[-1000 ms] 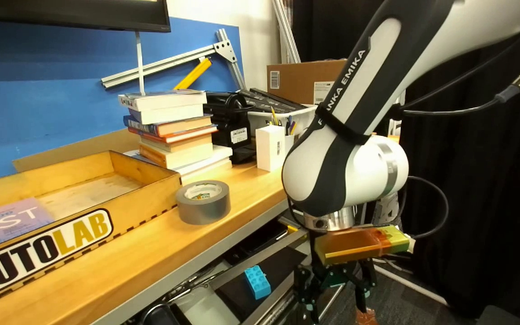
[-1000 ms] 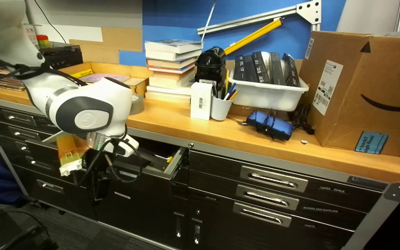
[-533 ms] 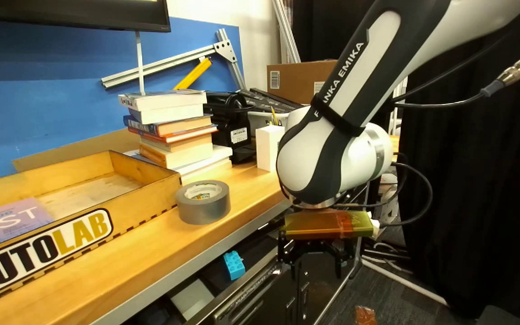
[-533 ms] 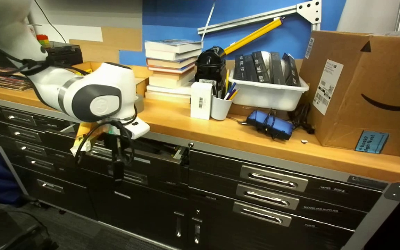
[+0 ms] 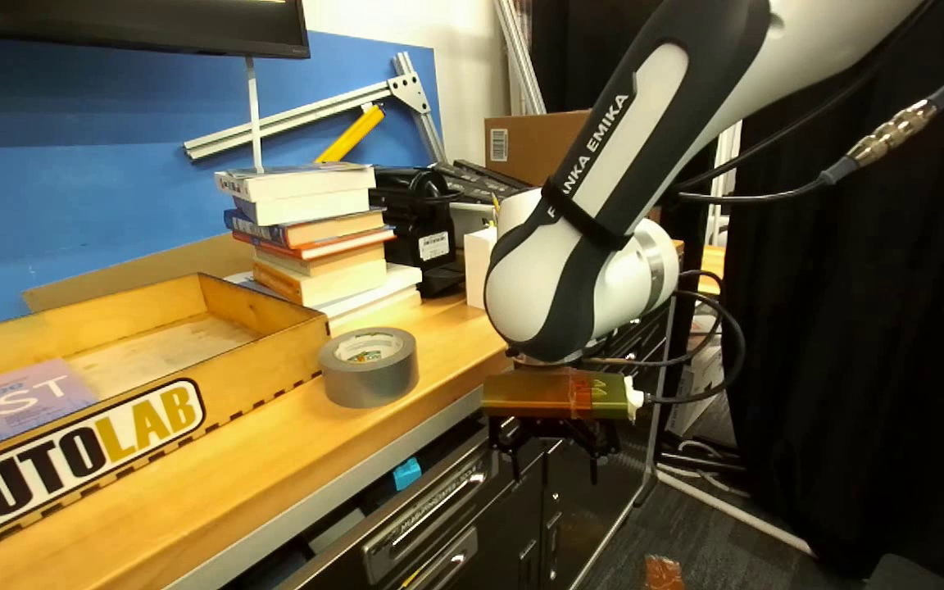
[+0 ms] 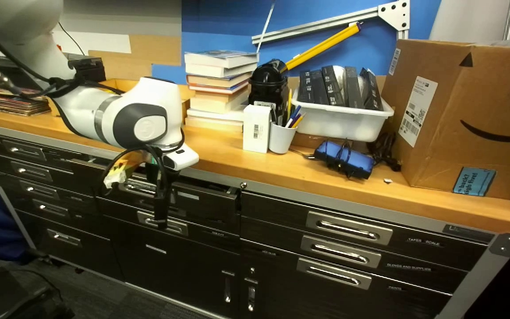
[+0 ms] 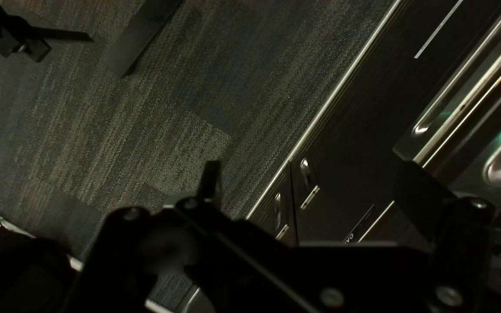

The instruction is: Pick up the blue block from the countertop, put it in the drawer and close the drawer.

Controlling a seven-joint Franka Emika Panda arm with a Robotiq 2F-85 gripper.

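- The pincer [image 5: 555, 474] stands wide, its two fingers [image 5: 515, 467] well apart and pointing down, outside the drawer [image 5: 431, 508] and before its front. Whether it touches that front I cannot tell.
- Just above the fingers sits an orange-and-yellow taped casing [image 5: 562, 395], with a white piece at its end.
- In an exterior view the pincer's black parts blend into the dark drawer front [image 6: 213, 204] and are hard to make out.
- In the wrist view the pincer is mostly a dark outline, blurred in places, over patterned carpet [image 7: 124, 130]; a metal handle [image 7: 500, 174] is cut off at the right edge.
- The blue block [image 5: 406, 474] lies inside the drawer, apart from the pincer; the drawer front hides its lower part.
- The drawer stands partway out beneath the desk [image 5: 447, 352]. It also holds a pale shape [image 5: 338, 529], too covered to name.
- On the desk a grey tape roll [image 5: 368, 367] sits just beside a wooden AUTOLAB tray [image 5: 263, 369]. In the tray lies a lilac sheet [image 5: 21, 401], cut off at the picture's edge.
- A pale cup [image 6: 281, 139] holds pens [image 6: 297, 119]; a white tub [image 6: 343, 124] holds black boxes [image 6: 337, 84].
- Near the tub, a cardboard box [image 6: 467, 119] runs off the right edge.
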